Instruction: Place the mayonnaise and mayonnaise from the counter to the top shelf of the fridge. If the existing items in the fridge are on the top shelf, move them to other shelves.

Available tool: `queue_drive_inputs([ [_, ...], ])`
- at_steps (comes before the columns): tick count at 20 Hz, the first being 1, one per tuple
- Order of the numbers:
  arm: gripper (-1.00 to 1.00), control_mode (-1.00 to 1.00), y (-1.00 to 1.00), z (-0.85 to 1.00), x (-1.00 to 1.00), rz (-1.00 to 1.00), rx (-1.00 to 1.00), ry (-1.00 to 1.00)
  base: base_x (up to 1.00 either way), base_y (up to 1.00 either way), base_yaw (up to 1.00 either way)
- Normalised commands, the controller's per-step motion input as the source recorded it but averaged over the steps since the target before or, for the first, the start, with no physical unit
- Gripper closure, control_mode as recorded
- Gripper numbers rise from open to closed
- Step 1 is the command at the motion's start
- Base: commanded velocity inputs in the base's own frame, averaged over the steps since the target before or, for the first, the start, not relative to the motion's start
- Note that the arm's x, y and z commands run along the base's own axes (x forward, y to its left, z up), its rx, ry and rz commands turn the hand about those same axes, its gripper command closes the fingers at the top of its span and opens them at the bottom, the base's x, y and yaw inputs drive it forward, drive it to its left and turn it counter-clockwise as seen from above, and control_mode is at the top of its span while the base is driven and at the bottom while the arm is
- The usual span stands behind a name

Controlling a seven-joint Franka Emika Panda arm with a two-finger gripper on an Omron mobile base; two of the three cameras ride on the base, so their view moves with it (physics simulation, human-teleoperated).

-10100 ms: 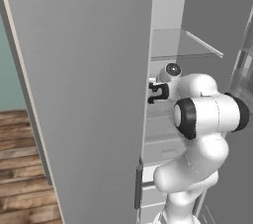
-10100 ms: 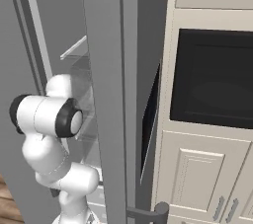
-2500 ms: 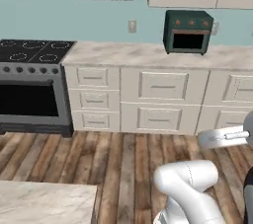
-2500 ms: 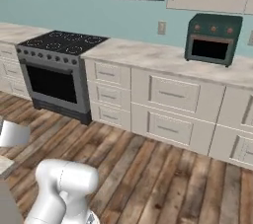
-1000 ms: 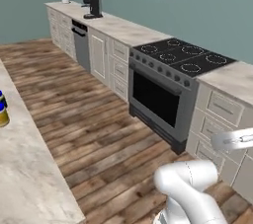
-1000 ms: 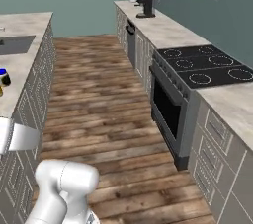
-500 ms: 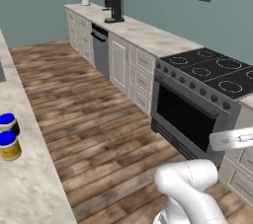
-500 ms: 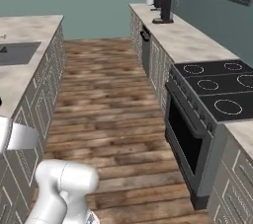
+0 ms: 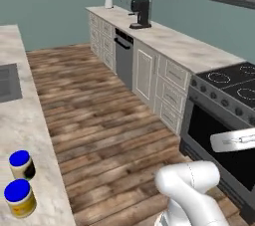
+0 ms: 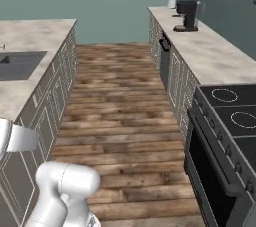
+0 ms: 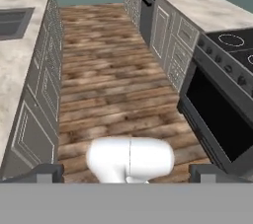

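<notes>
Mayonnaise jars, two alike with blue lids, stood on the near end of the bench point(image 9: 30, 125) at the left: the nearer jar point(image 9: 19, 198) and the farther jar point(image 9: 22, 164) sat close together, seemingly just apart, near the bench's floor-side edge. Half a second earlier they had shown higher and closer to the picture's edge, and a second earlier only one showed at the far left, so the whole view had swung as the base drove round from the fridge toward this bench; the jars themselves had not moved. That meant, as I judged it, the robot was in the approach stage, with neither jar picked up and the base yet to draw alongside. The hand point(image 11: 126, 172) was tucked in over the robot's own body, pointing down the wooden floor between the bench and the stove point(image 9: 230, 115), its fingers point(image 11: 43, 171) spread wide with nothing between them. Both jars lay well off to its left, beyond reach for now.
</notes>
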Motion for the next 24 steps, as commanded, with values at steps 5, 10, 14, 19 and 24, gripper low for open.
queue_drive_inputs([
  [5,-1.0,1.0,0.0,0.0,0.0,0.0,0.0,0.0,0.88,-0.27,0.53],
  [10,-1.0,1.0,0.0,0.0,0.0,0.0,0.0,0.0,0.79,-0.42,0.62],
  [14,-1.0,1.0,0.0,0.0,0.0,0.0,0.0,0.0,0.76,-0.44,0.62],
  [19,-1.0,1.0,0.0,0.0,0.0,0.0,0.0,0.0,0.73,-0.35,0.67],
  [24,-1.0,1.0,0.0,0.0,0.0,0.0,0.0,0.0,0.54,-0.26,0.76],
])
